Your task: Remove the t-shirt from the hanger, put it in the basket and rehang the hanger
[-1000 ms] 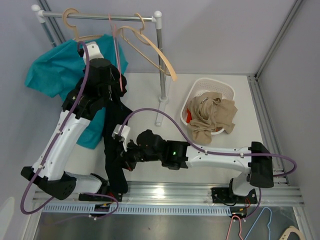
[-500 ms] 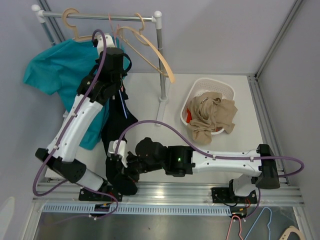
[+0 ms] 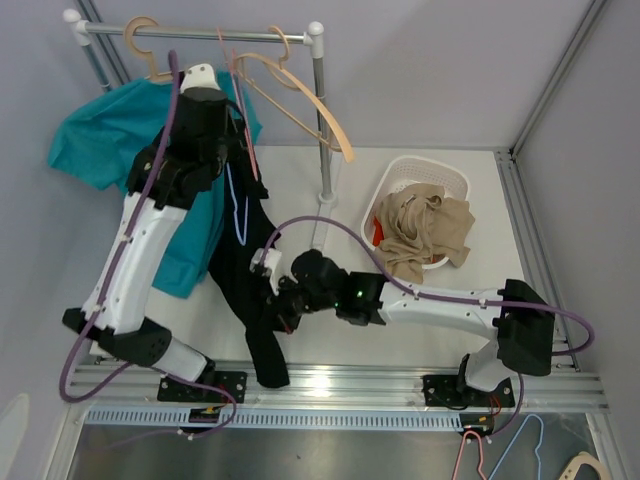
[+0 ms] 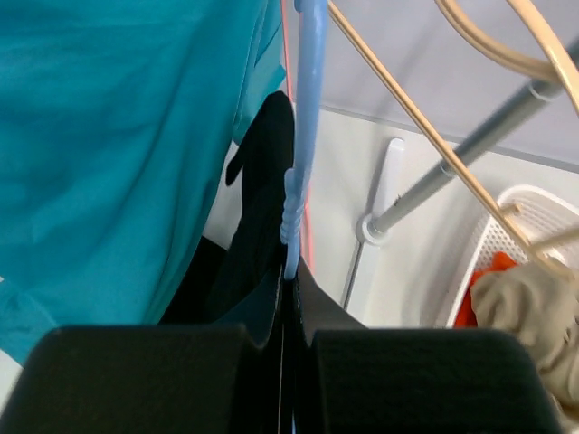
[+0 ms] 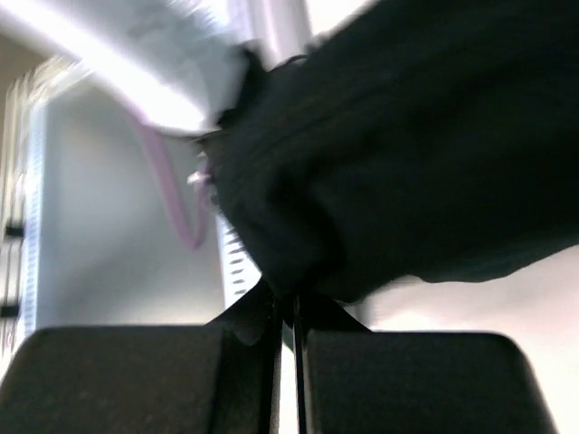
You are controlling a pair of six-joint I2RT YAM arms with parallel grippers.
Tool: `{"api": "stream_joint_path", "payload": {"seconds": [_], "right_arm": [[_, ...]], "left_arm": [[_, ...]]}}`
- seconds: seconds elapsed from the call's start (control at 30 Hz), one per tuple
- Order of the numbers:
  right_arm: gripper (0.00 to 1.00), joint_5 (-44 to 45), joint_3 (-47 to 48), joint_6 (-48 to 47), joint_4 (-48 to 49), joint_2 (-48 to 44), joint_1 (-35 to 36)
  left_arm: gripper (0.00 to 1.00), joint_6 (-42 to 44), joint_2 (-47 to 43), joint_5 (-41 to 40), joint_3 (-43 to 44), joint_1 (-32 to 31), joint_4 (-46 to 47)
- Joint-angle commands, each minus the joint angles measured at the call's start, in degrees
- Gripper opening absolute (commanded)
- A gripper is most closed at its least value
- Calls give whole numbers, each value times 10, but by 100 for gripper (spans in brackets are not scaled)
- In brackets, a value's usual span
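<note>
1. The left claw is raised beside the clothes rail, its jaws clamped shut on the thin stem of a blue hanger, which runs straight out ahead of the fingertips in the left wrist view.
2. The black t-shirt hangs in a long, narrow drape from just below the left claw down toward the near edge of the desk. Its upper end lies against the hanger on the claw's left side. Whether the fabric is threaded on the hanger cannot be told.
3. The right claw reaches across from the right and is closed on a bunched fold of the shirt partway down the drape. In the right wrist view, the dark cloth bulges above and to the right of the pinched fingertips. The shirt's tail trails below this claw.
4. A teal garment hangs from the rail to the left of the left claw, filling the left half of the left wrist view.
5. Wooden hangers hook over the rail to the right of the left claw and slope down toward the rail's post.
6. A white basket stands well to the right of both claws on the desk, with a beige cloth heaped in it and spilling over its near rim.
</note>
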Motion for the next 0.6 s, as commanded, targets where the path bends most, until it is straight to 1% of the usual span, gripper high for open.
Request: {"api": "stream_joint_path", "payload": {"seconds": [0.0, 0.03, 0.07, 0.1, 0.13, 0.17, 0.27, 0.37, 0.4, 0.43, 0.47, 0.53, 0.57], "right_arm": [[0, -4, 16, 31, 18, 5, -43], [0, 3, 21, 30, 23, 5, -53], [0, 8, 26, 29, 37, 9, -74], [0, 11, 36, 31, 42, 14, -85], [0, 10, 40, 38, 48, 19, -97], [0, 6, 45, 38, 51, 24, -117], [0, -7, 74, 41, 63, 58, -139], [0, -6, 116, 36, 64, 99, -152], [0, -4, 135, 33, 41, 132, -155], [0, 3, 180, 32, 25, 151, -157], [0, 2, 202, 32, -12, 169, -160], [0, 1, 239, 31, -27, 221, -163], [11, 5, 274, 28, -31, 240, -163]], "left_arm": [[1, -14, -129, 39, -50, -21, 1], [1, -14, -160, 35, -77, -29, 7], [1, -13, -226, 41, -155, -41, 14], [1, -15, -256, 43, -175, -43, 17], [1, -20, -308, 43, -207, -45, 15], [1, -22, -331, 43, -230, -46, 9], [1, -28, -398, 37, -268, -47, -30], [1, -31, -440, 40, -306, -48, -69], [1, -32, -459, 42, -312, -48, -78], [1, -33, -466, 50, -321, -48, -97], [1, -33, -472, 51, -323, -48, -106], [1, -34, -487, 39, -328, -48, -116], [1, -33, -493, 33, -327, -48, -117]]}}
